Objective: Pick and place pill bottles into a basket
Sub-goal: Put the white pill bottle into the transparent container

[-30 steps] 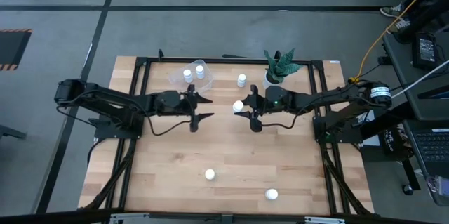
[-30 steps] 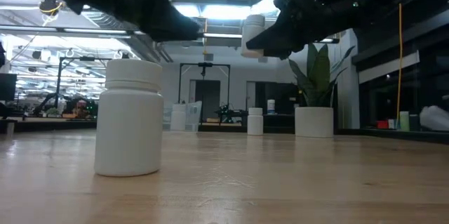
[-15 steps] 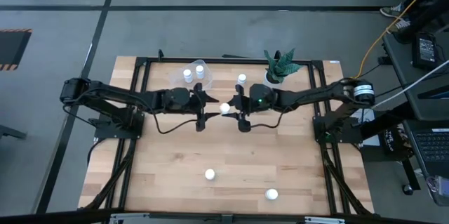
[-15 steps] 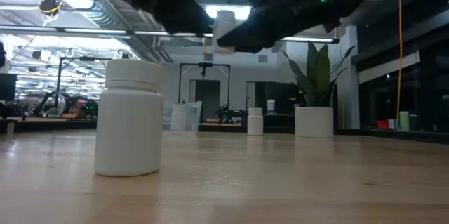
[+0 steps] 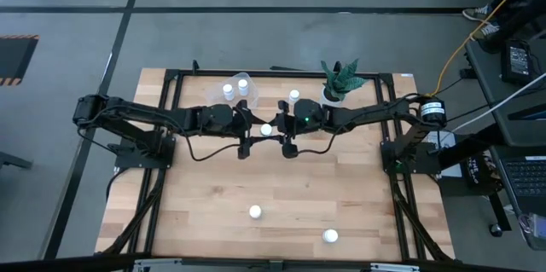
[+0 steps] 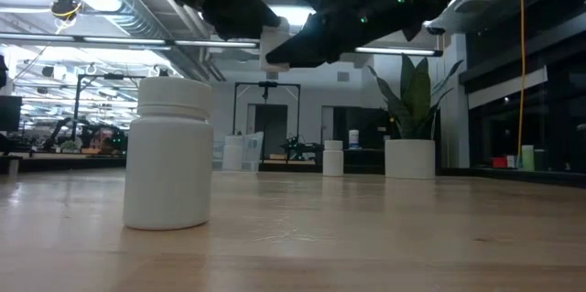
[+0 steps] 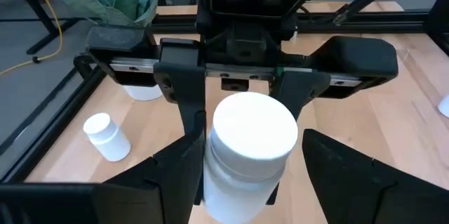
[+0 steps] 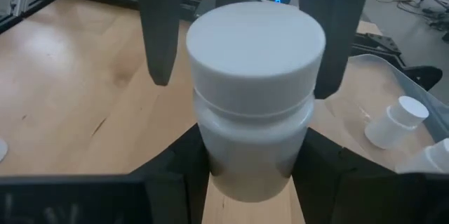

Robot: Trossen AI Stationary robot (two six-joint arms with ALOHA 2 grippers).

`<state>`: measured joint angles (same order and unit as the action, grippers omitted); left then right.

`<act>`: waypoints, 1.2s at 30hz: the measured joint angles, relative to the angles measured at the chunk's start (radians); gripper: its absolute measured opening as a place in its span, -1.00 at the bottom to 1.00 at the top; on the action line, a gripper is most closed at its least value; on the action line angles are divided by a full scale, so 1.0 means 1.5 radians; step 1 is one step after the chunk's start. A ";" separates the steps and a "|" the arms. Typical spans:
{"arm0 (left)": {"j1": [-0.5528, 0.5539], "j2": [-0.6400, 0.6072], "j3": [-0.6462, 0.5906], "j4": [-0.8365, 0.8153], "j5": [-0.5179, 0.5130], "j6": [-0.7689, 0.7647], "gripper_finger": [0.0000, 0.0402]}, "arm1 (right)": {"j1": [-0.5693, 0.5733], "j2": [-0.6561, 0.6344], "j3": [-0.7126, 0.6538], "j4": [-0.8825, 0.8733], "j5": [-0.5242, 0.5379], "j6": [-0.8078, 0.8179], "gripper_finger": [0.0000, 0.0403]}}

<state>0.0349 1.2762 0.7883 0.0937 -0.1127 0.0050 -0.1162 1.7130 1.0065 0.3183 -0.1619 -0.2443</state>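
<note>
A white pill bottle (image 5: 266,130) hangs in the air above the table's middle, with my right gripper (image 5: 281,131) shut on it. My left gripper (image 5: 250,133) faces it from the table's left, open. Its two fingers (image 8: 160,34) stand on either side of the bottle's cap, and I cannot tell whether they touch it. The clear basket (image 5: 220,95) sits at the far left of centre with two bottles (image 5: 228,90) in it. One bottle (image 5: 294,95) stands beside the plant pot. Two bottles (image 5: 255,211) stand near the front edge. My right gripper pinches the bottle's body well below the cap (image 8: 210,147) between its two fingers (image 8: 184,155). They come from the table's right, slanting a little downward. The bottle stands upright, cap up, lifted well clear of the table.
A white pot with a green plant (image 5: 335,90) stands at the far right of centre, close to my right arm. In the low view a bottle (image 6: 169,164) stands large in the foreground. Black frame rails (image 5: 171,101) run along the table's sides.
My right gripper has carried the bottle toward the table's left, up to my left gripper, so that the bottle now stands between the left gripper's open fingers. My left gripper has risen a little. The bottle has stayed upright and clear of the table.
</note>
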 joint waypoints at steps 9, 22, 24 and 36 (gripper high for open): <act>0.011 0.000 0.000 -0.032 -0.005 -0.012 0.17 | -0.005 0.000 0.000 -0.011 -0.004 0.002 -0.23; 0.030 0.000 0.063 -0.116 0.003 -0.002 0.17 | -0.017 -0.001 0.000 -0.010 -0.006 0.014 -0.23; 0.032 0.000 0.063 -0.125 0.004 -0.005 0.17 | -0.018 -0.001 0.000 -0.009 -0.006 0.014 -0.23; 0.038 0.021 0.063 -0.105 0.019 0.004 0.17 | -0.018 -0.001 0.000 -0.007 -0.005 0.017 -0.25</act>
<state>0.0921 1.3083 0.8825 -0.0639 -0.0844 0.0112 -0.1425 1.7123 1.0067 0.3073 -0.1696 -0.2188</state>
